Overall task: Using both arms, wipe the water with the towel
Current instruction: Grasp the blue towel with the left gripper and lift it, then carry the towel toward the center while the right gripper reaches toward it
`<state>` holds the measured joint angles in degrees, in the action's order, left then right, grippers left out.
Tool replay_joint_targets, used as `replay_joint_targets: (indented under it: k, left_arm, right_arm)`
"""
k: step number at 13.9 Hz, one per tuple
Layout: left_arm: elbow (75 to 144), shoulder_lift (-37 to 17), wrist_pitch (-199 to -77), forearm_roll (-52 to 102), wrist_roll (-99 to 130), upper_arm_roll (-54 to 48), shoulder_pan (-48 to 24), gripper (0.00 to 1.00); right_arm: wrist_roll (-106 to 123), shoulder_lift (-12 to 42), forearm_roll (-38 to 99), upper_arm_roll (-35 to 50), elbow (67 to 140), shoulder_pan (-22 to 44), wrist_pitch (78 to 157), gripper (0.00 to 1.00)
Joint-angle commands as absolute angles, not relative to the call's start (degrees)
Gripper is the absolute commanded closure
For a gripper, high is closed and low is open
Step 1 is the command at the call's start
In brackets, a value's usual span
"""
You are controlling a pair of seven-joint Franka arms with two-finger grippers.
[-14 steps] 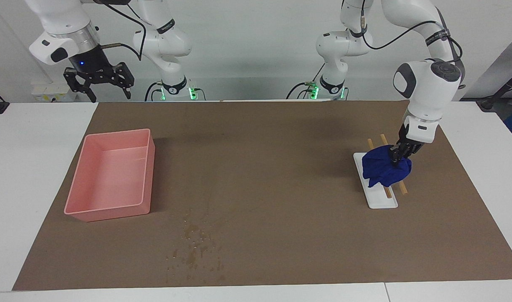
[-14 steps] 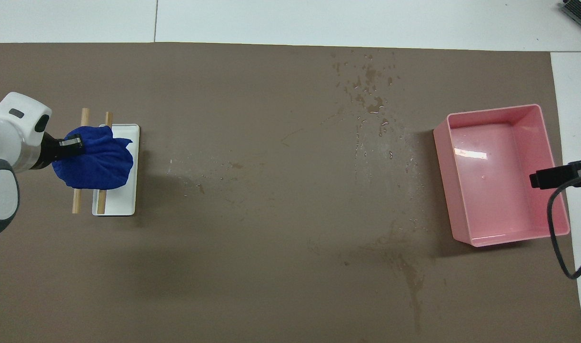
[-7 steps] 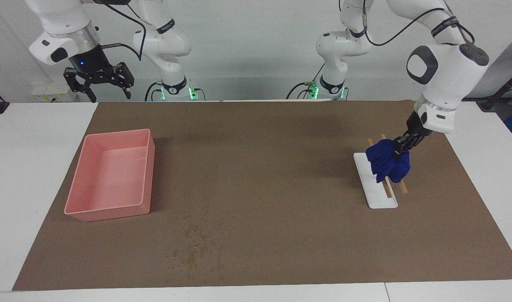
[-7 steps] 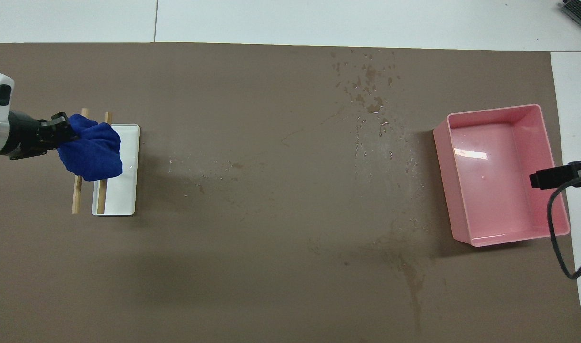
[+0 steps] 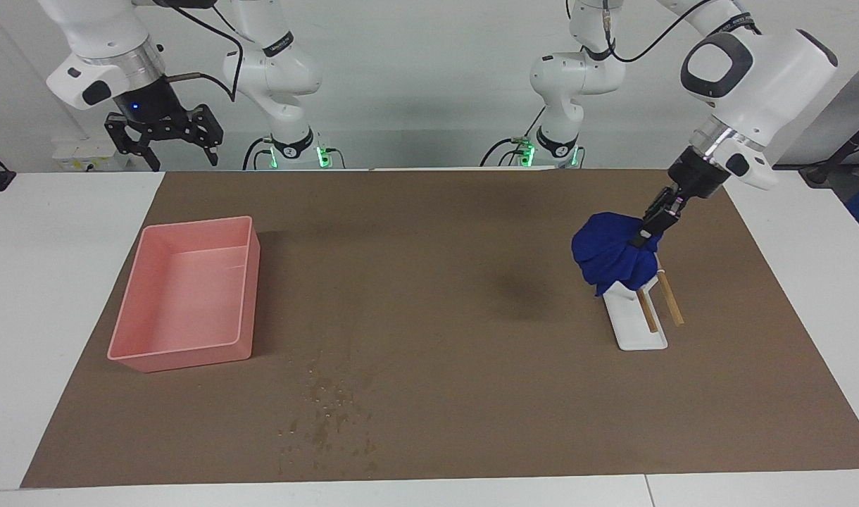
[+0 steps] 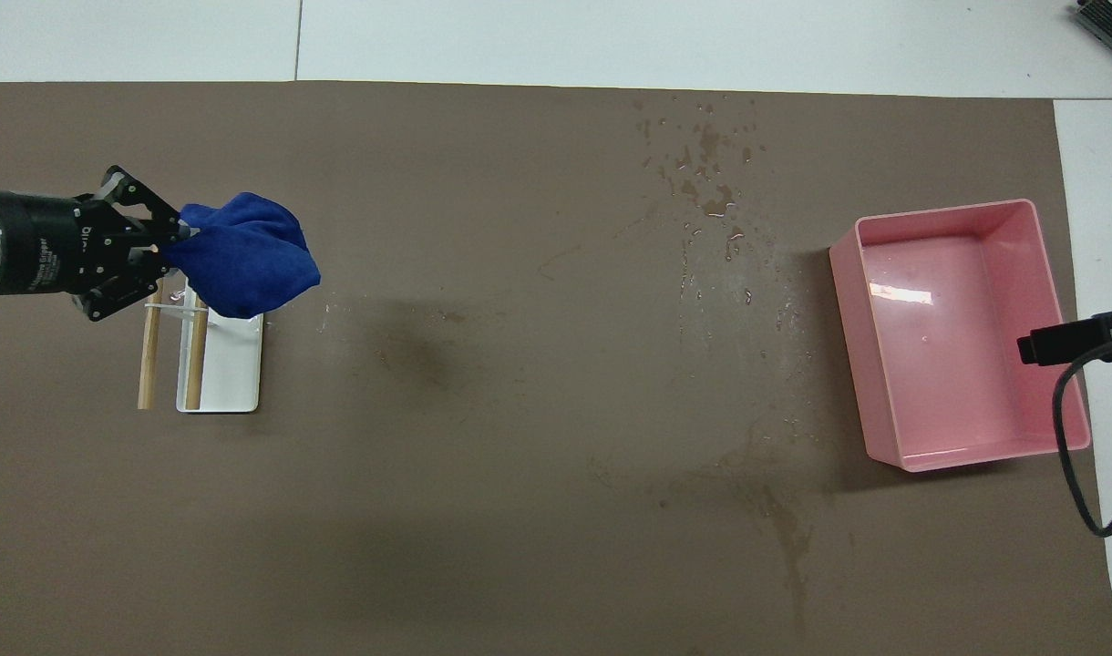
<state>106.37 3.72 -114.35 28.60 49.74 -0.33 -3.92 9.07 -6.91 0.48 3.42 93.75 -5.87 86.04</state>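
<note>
A bunched blue towel [image 5: 612, 253] [image 6: 246, 255] hangs in the air from my left gripper [image 5: 646, 234] [image 6: 169, 244], which is shut on its top, over the white rack [image 5: 634, 320] [image 6: 232, 369] with two wooden rods [image 5: 660, 299] [image 6: 169, 351]. The water [image 5: 327, 415] [image 6: 706, 178] is a patch of droplets and damp specks on the brown mat, farther from the robots than the pink bin. My right gripper [image 5: 167, 144] waits open, raised over the table edge at the right arm's end; only part of it shows in the overhead view.
A pink bin [image 5: 186, 292] [image 6: 962, 333] stands on the brown mat [image 5: 429, 282] toward the right arm's end. Faint damp streaks [image 6: 775, 510] mark the mat nearer to the robots than the water.
My left gripper has lifted the towel off the rack and carried it up and toward the middle of the table. The right arm has stayed still.
</note>
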Motion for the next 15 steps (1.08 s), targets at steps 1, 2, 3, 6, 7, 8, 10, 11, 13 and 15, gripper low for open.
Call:
replay_joint_targets:
  k: [1, 2, 3, 6, 7, 8, 10, 11, 13, 15]
  left_arm:
    - [106.8, 5.0, -113.9, 30.1, 58.8, -1.0, -9.4, 1.00]
    - [106.8, 5.0, -114.4, 30.1, 62.3, -1.2, -12.0, 1.00]
    - [106.9, 5.0, -115.4, 30.2, 65.2, -1.2, -14.6, 1.00]
    - [107.8, 5.0, -121.5, 30.2, 74.8, -1.2, -21.7, 1.00]
    - [108.3, 4.9, -123.6, 30.2, 77.3, -1.2, -23.5, 1.00]
    - [109.2, 5.0, -125.5, 30.2, 78.6, -1.2, -25.0, 1.00]
    - [110.7, 5.7, -127.3, 30.2, 79.0, -1.2, -25.9, 1.00]
    - [110.8, 5.7, -127.2, 30.1, 79.1, -1.2, -25.9, 1.00]
    - [110.8, 5.7, -127.3, 30.2, 79.2, -1.2, -25.9, 1.00]
    - [110.9, 5.7, -128.0, 30.2, 79.6, -1.2, -26.0, 1.00]
  right_arm:
    - [8.7, -7.8, 1.3, 4.1, 94.3, -5.9, 85.4, 0.00]
    - [8.5, -7.8, 1.4, 4.2, 94.3, -5.8, 85.4, 0.00]
    - [8.5, -7.8, 1.4, 4.2, 94.3, -5.8, 85.6, 0.00]
    - [8.4, -7.8, 1.4, 4.2, 94.4, -5.9, 86.0, 0.00]
    - [8.3, -7.8, 1.2, 4.2, 94.7, -5.9, 87.8, 0.00]
    - [8.8, -7.6, 1.6, 4.1, 94.9, -6.0, 91.5, 0.00]
    - [4.7, -7.5, 6.2, 4.1, 95.1, -5.8, 93.9, 0.00]
    - [-2.3, -7.2, 10.0, 4.1, 95.6, -5.8, 94.9, 0.00]
    - [-17.1, -7.2, 17.2, 4.2, 97.7, -4.2, 97.9, 0.00]
    - [-31.4, -6.9, 22.9, 4.1, 100.3, -0.5, 103.1, 0.00]
